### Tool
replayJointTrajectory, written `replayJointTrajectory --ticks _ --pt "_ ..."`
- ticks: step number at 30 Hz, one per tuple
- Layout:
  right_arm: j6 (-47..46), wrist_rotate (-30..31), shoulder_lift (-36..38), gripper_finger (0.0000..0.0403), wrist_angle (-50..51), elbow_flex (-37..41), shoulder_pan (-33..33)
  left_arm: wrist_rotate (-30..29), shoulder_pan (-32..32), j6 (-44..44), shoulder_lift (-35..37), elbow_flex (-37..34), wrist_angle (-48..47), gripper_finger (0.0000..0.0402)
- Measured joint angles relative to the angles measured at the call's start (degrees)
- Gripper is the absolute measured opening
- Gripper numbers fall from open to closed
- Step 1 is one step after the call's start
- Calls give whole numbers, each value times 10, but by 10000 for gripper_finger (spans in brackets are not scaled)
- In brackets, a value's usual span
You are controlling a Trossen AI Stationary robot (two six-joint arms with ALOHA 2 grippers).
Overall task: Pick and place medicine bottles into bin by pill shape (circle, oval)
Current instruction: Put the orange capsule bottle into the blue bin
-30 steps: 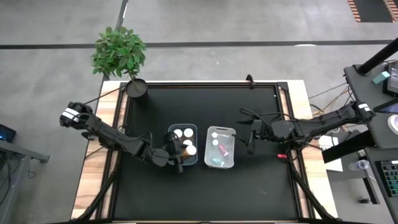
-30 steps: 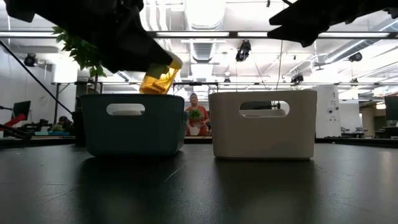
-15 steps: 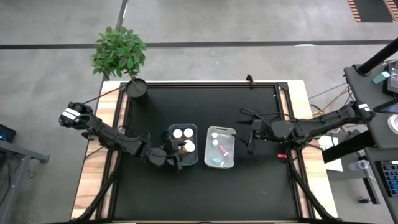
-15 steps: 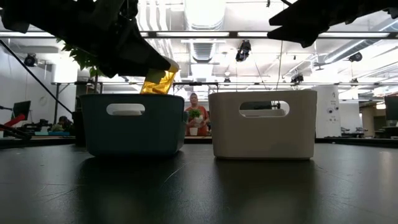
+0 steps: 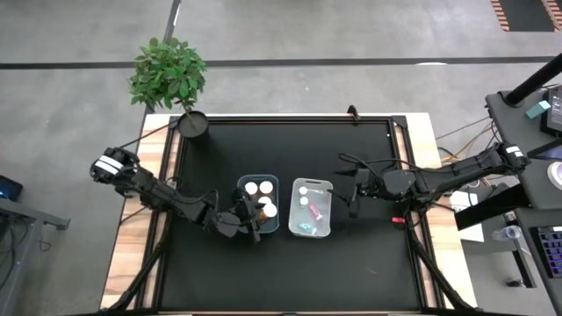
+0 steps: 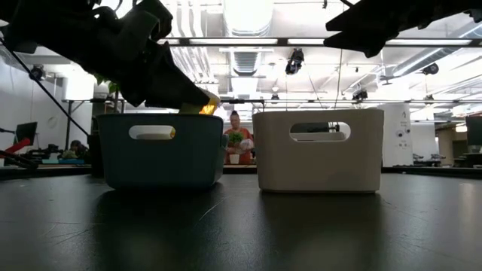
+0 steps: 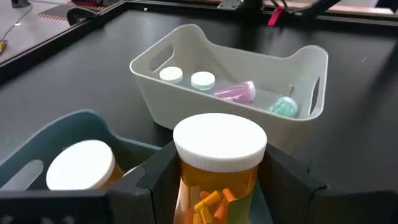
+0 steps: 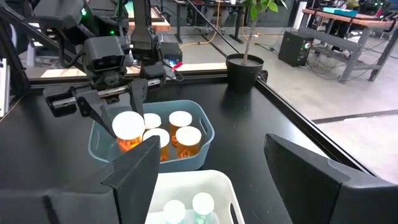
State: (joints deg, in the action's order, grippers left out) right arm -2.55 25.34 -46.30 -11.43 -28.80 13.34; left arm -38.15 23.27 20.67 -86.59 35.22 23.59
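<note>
1. Fingers of the left gripper sit either side of an orange bottle, closed on its body below the white cap; the bottle hangs at the rim of the blue bin, partly lowered inside.
2. Right gripper waits with its fingers spread wide and nothing between them, just beside the white bin.
3. Risk: letting go here could drop the bottle onto a neighbour's cap, leaving it tilted or perched, because the bin is nearly full.
4. Risk: fingers pulling out may snag an adjacent cap or nudge the bin wall, since the gaps look tight.
5. Count, blue bin: four orange bottles standing, plus the held one, five in all.
6. Count, white bin: two upright white-capped bottles, one pink and one teal lying down.
7. Bins: two. Plant: one.
</note>
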Motion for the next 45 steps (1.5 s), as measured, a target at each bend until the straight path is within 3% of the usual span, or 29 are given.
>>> replayJointTrajectory --ticks 7,16,29,38,42,45 --pt "-5 0 0 276 0 0 0 0 0 0 0 0 -1 174" --pt "-4 0 0 276 0 0 0 0 0 0 1 0 -1 207" --pt "-3 -1 2 276 0 0 0 1 0 0 2 0 -1 210" --pt "-23 -60 29 276 -33 0 0 7 1 -6 14 0 -1 211" --pt "-122 -69 39 276 -85 0 -4 23 4 -2 15 1 -1 211" --pt "-126 -111 45 276 -108 0 -4 29 6 -1 15 2 -1 211"
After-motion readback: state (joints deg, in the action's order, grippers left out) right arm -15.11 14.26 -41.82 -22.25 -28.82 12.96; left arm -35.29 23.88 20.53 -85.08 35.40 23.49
